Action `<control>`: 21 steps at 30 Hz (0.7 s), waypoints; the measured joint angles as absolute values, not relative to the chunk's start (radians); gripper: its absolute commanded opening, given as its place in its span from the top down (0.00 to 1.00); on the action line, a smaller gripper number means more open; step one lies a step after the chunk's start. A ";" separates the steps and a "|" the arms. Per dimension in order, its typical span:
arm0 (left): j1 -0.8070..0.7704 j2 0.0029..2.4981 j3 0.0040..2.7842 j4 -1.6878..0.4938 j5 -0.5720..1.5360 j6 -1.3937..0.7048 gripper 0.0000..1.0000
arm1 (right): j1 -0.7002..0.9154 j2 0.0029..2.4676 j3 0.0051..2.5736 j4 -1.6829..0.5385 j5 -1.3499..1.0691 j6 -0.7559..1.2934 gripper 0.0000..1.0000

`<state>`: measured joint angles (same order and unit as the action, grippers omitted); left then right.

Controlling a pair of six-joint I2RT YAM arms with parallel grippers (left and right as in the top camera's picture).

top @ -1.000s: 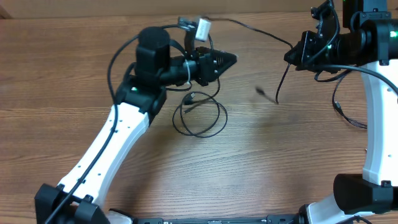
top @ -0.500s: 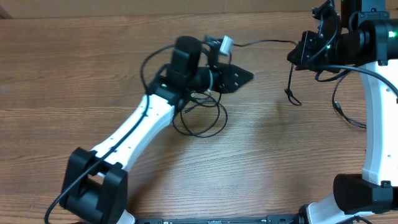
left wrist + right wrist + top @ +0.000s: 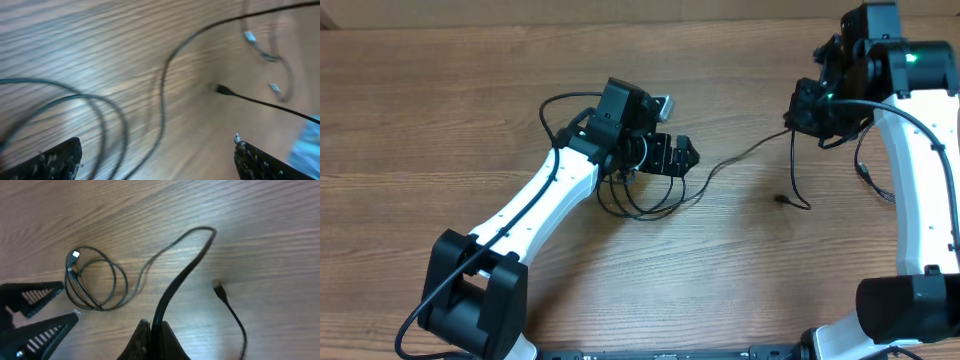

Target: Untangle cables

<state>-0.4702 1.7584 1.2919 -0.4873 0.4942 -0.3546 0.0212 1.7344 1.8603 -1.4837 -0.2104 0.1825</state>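
The cables are thin black cords. A small coil (image 3: 640, 195) lies mid-table, and one cord (image 3: 740, 155) runs from it up to my right gripper (image 3: 798, 105). That gripper (image 3: 159, 326) is shut on the cord (image 3: 192, 262), whose free plug end (image 3: 218, 289) trails down to the table (image 3: 788, 199). My left gripper (image 3: 682, 155) hovers just above the coil's right side, open. In the left wrist view its fingertips (image 3: 50, 160) stand far apart with only blurred loops (image 3: 100, 115) and wood between them. The coil (image 3: 95, 285) also shows in the right wrist view.
A further thin black cord (image 3: 870, 180) with metal plug ends (image 3: 274, 87) lies by the right arm, near its gripper. Thick arm wires loop behind the left arm (image 3: 555, 110). The wooden table (image 3: 420, 130) spreads out left and front.
My left gripper opened and let go of the cord, then dropped toward the coil. The cord that stretched across the back now hangs slack from my right gripper down to the coil.
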 measured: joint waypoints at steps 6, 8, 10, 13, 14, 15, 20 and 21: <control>-0.458 1.758 1.292 -0.548 0.339 -0.341 0.07 | 0.024 1.734 1.708 -1.401 -0.290 0.183 0.96; -0.445 1.758 1.291 -0.581 0.277 -0.361 0.07 | 0.032 1.734 1.669 -1.379 -0.309 0.184 0.96; -0.427 1.758 1.291 -0.607 0.234 -0.382 0.07 | 0.053 1.734 1.617 -1.336 -0.337 0.187 0.96; -0.408 1.758 1.291 -0.623 0.201 -0.402 0.07 | 0.092 1.734 1.548 -1.262 -0.361 0.205 0.95; -0.402 1.758 1.291 -0.627 0.191 -0.412 0.07 | 0.114 1.734 1.521 -1.229 -0.367 0.214 0.93; -0.398 1.758 1.291 -0.632 0.185 -0.415 0.07 | 0.132 1.734 1.496 -1.200 -0.372 0.223 0.92; -0.398 1.758 1.291 -0.656 0.170 -0.420 0.06 | 0.225 1.735 1.341 -1.010 -0.391 0.306 0.92; -0.398 1.758 1.291 -0.659 0.170 -0.420 0.07 | 0.233 1.735 1.327 -0.994 -0.393 0.315 0.92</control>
<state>-0.3977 1.7584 1.2915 -0.6594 0.1703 -0.4202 0.2333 1.7348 1.3270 -0.9936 -0.3927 0.3153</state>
